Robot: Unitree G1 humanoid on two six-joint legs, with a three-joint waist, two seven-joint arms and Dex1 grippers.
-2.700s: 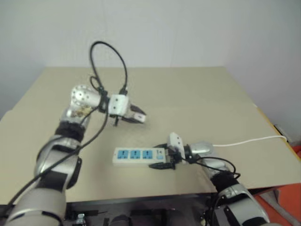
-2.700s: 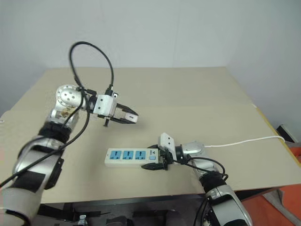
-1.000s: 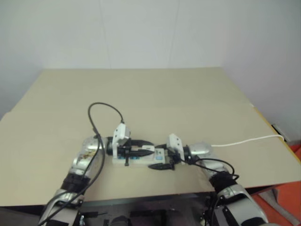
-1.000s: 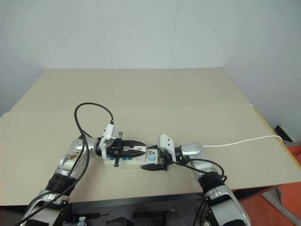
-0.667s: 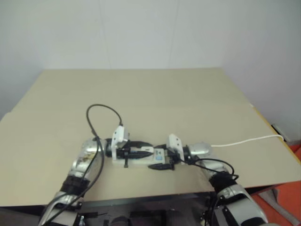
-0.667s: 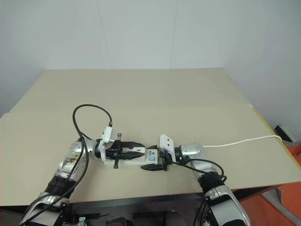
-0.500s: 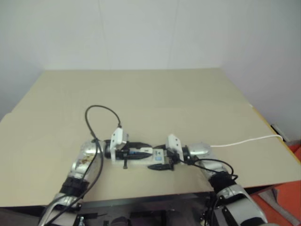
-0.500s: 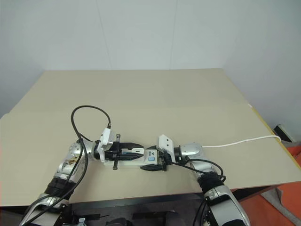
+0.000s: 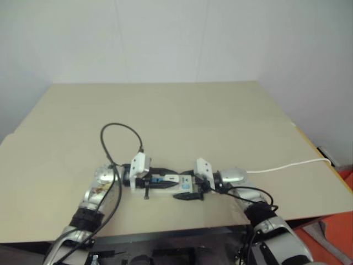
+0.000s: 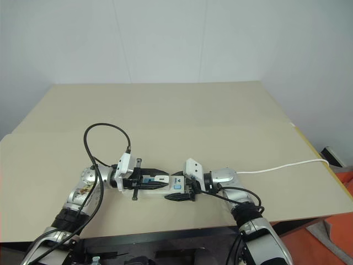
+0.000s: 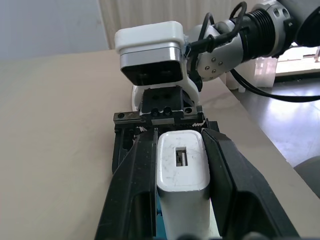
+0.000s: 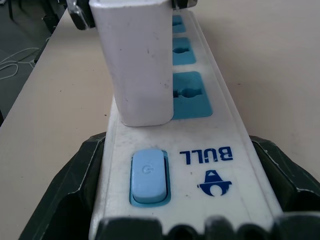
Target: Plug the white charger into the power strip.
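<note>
White charger (image 11: 182, 167) clamped between my left gripper (image 11: 180, 150) fingers, sitting on power strip (image 12: 200, 125) at socket nearest switch end, tilted. My right gripper (image 12: 185, 200) clamped round strip's switch end, holding it on tan table (image 10: 209, 110). Strip cord (image 10: 276, 165) trails right.

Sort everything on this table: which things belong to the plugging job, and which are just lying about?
Job: white charger, shut in the left gripper; power strip, gripped by the right gripper.
Lying about: only the table itself.
</note>
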